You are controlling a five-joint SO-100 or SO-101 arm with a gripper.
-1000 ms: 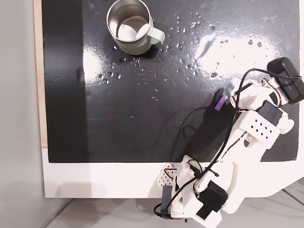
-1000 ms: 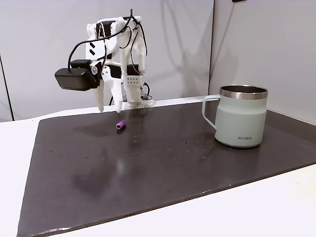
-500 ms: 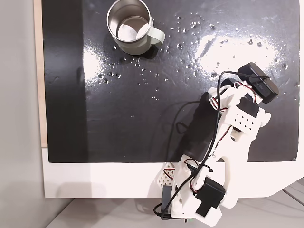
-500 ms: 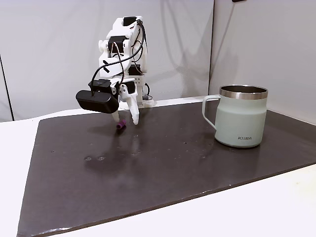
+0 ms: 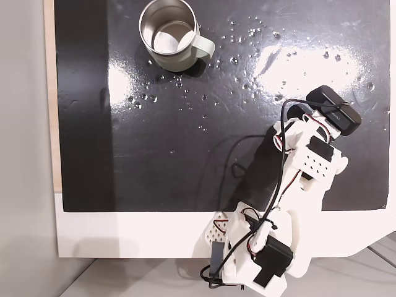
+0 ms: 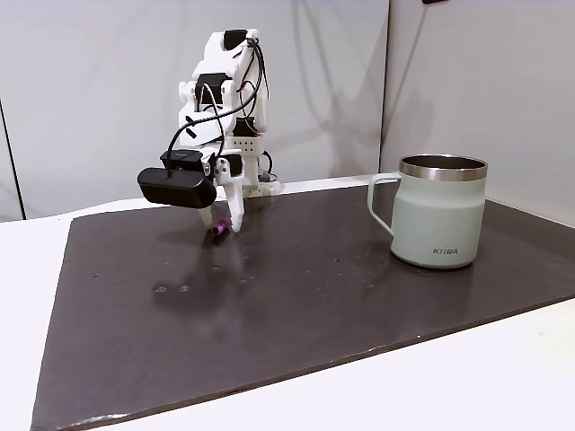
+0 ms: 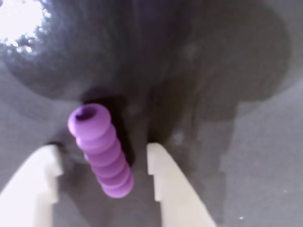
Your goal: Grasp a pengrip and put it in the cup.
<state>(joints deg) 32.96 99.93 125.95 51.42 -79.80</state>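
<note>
The pengrip (image 7: 100, 151), a small purple ribbed tube, lies on the black mat between my gripper's (image 7: 103, 152) two white fingers (image 7: 165, 184) in the wrist view, with a narrow gap on each side. The side fixed view shows the gripper (image 6: 225, 224) lowered to the mat, fingertips straddling the pengrip (image 6: 217, 231); it is open. The cup (image 6: 438, 214), a sage-green mug with a steel inside, stands upright far to the right there. From above, the cup (image 5: 168, 32) is at the top left, and my wrist hides the pengrip.
The glossy black mat (image 5: 185, 124) covers most of the white table. My arm (image 5: 309, 161) and its base (image 5: 260, 253) stand at the lower right in the top fixed view, with loose black cables (image 5: 235, 167) trailing over the mat. A grey wall stands behind.
The arm swung down onto the pengrip, which was uncovered a second ago. In the last half second the fingers have drawn closer together around it.
</note>
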